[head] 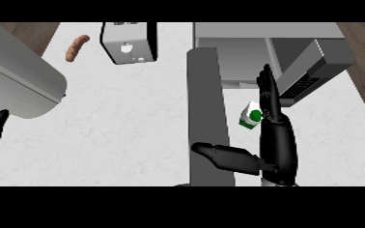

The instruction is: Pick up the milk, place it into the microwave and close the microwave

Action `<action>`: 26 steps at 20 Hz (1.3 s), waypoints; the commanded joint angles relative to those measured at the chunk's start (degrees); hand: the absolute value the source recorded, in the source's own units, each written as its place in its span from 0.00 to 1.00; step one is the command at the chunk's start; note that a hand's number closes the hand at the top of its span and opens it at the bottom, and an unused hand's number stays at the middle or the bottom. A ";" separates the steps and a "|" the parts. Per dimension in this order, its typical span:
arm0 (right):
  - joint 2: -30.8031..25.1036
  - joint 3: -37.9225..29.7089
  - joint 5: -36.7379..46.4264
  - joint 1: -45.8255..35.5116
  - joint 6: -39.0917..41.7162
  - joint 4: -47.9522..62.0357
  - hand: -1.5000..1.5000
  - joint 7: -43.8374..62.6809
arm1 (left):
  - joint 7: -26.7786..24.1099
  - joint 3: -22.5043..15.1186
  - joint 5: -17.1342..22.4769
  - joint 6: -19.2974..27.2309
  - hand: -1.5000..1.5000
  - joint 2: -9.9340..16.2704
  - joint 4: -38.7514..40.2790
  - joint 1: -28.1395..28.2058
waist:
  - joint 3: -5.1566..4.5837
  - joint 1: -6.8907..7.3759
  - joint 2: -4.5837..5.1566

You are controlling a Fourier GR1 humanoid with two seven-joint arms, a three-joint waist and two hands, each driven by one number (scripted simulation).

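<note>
The milk, a small white carton with a green label, stands on the white counter just in front of the microwave. The microwave's door is swung open and shows as a long dark grey panel reaching toward me. My right hand is open, its straight fingers pointing at the microwave's opening. The carton sits against the left side of those fingers. The thumb is spread out to the left over the door. A large grey object fills the left edge; only a black sliver of the left hand shows.
A brown sausage lies at the back left of the counter. A grey toaster-like box stands to the right of it. Wooden strips border the counter at the top left and top right corners.
</note>
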 commanded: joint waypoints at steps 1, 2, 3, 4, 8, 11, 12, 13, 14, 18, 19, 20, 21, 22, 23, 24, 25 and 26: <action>0.24 1.12 0.46 -0.69 -2.52 4.12 0.00 -1.20 | -0.84 5.09 5.34 -4.37 0.00 0.89 -1.95 4.63 | 0.00 0.20 0.09; 0.24 -4.56 -2.96 -2.27 1.04 5.87 0.00 -3.80 | -0.04 3.68 2.97 -3.04 0.00 0.19 -0.61 1.63 | 0.01 0.01 0.14; 0.25 -3.30 -3.81 1.02 -0.71 5.90 0.00 -5.17 | 0.55 1.41 0.71 -1.67 0.00 -2.04 -3.63 3.61 | 0.02 0.01 0.13; 0.25 -4.80 -4.05 -1.15 -1.19 7.98 0.00 -4.65 | 5.14 3.11 3.50 -0.64 0.00 0.21 -6.08 2.17 | 0.03 0.07 0.14; 0.25 -7.94 -10.03 1.83 -1.42 15.93 0.00 -15.44 | -0.74 4.32 3.22 -4.63 0.00 -2.19 -4.23 6.54 | 0.06 0.36 0.22; 0.24 -5.08 -7.87 4.40 -4.67 15.22 0.00 -15.53 | -2.83 8.31 7.19 -9.89 0.00 -0.70 -2.49 9.60 | 0.00 0.31 0.08; -1.40 -10.43 -11.47 2.33 -0.26 16.91 0.00 -17.28 | 4.10 5.29 4.64 -4.08 0.00 -0.44 -6.28 4.22 | 0.04 -0.06 0.17; -1.22 -11.67 -14.30 5.86 0.03 19.98 0.00 -23.14 | 0.80 5.18 5.18 -6.57 0.00 -2.10 -7.08 7.94 | 0.07 0.19 0.17; -2.79 -13.80 -13.45 2.24 0.71 19.75 0.00 -19.41 | 2.60 5.72 5.81 -6.13 0.00 -1.63 -6.73 6.87 | 0.03 0.07 0.15; -1.20 -14.97 -14.56 4.64 0.45 26.29 0.00 -26.10 | 2.85 8.67 9.12 -7.53 0.00 -1.61 -6.96 7.98 | 0.04 0.18 0.14; -3.18 -17.36 -15.95 2.43 2.61 26.29 0.00 -25.40 | 0.98 6.67 4.48 -7.40 0.00 -2.77 -3.59 4.78 | 0.02 -0.08 0.16; -0.28 -14.54 -16.03 7.71 1.67 25.26 0.00 -28.55 | -0.50 7.27 5.21 -9.97 0.00 -4.23 -5.40 9.31 | 0.02 0.00 0.10; -2.08 -17.08 -15.67 2.81 2.08 26.93 0.00 -24.77 | -0.74 8.31 5.47 -10.65 0.00 -3.89 -3.40 7.89 | 0.01 0.01 0.12; -2.82 -18.88 -18.38 3.77 4.89 30.87 0.00 -31.29 | -0.21 11.12 8.36 -10.84 0.00 -2.09 -3.32 8.24 | 0.03 0.10 0.14; -3.66 -22.15 -21.55 2.37 7.03 34.71 0.00 -34.42 | 5.48 8.66 8.82 -7.07 0.00 -1.80 -9.36 6.61 | 0.08 0.12 0.20; -1.02 -19.34 -18.00 2.80 4.13 35.47 0.00 -35.47 | -0.79 7.47 3.36 -10.31 0.00 -4.77 -2.43 6.30 | 0.02 -0.03 0.17; -3.17 -20.13 -19.60 2.64 7.59 34.24 0.00 -33.32 | 4.32 7.76 5.81 -7.96 0.00 -3.45 -6.29 4.77 | 0.03 -0.10 0.15; -3.12 -21.12 -20.60 4.03 8.38 36.82 0.00 -37.44 | 7.77 7.87 6.46 -4.63 0.00 -3.33 -9.92 4.34 | 0.05 -0.10 0.17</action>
